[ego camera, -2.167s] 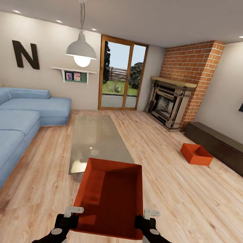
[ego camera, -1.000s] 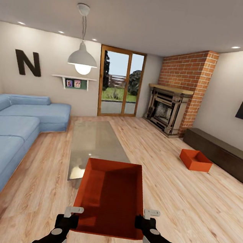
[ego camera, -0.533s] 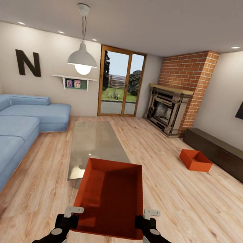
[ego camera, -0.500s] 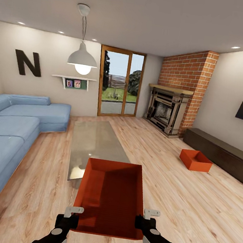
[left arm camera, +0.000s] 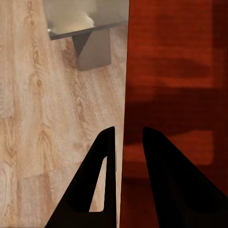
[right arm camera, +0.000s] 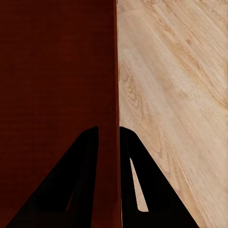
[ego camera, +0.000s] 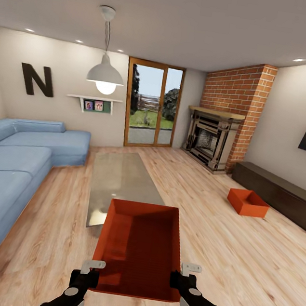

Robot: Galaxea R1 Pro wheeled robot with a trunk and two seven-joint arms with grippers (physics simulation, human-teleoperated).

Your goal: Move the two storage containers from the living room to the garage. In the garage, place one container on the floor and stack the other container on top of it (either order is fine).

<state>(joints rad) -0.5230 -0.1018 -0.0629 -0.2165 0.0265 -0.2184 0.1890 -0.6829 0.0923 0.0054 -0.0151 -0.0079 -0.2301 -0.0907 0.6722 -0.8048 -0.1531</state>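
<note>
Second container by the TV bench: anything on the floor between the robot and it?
Nothing visible. The second container sits on bare wood floor, ahead and to the right. The glass table lies left of that line. Both grippers, left and right, already clamp the held container.

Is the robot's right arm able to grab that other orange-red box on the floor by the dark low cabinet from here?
Probably not: the right gripper is clamped on the held orange-red storage bin, and the second orange-red bin lies far across the wood-plank floor.

Held container [ego camera: 139, 248] before coffee table [ego camera: 120, 180]; second container [ego camera: 247, 202] far right.
</note>
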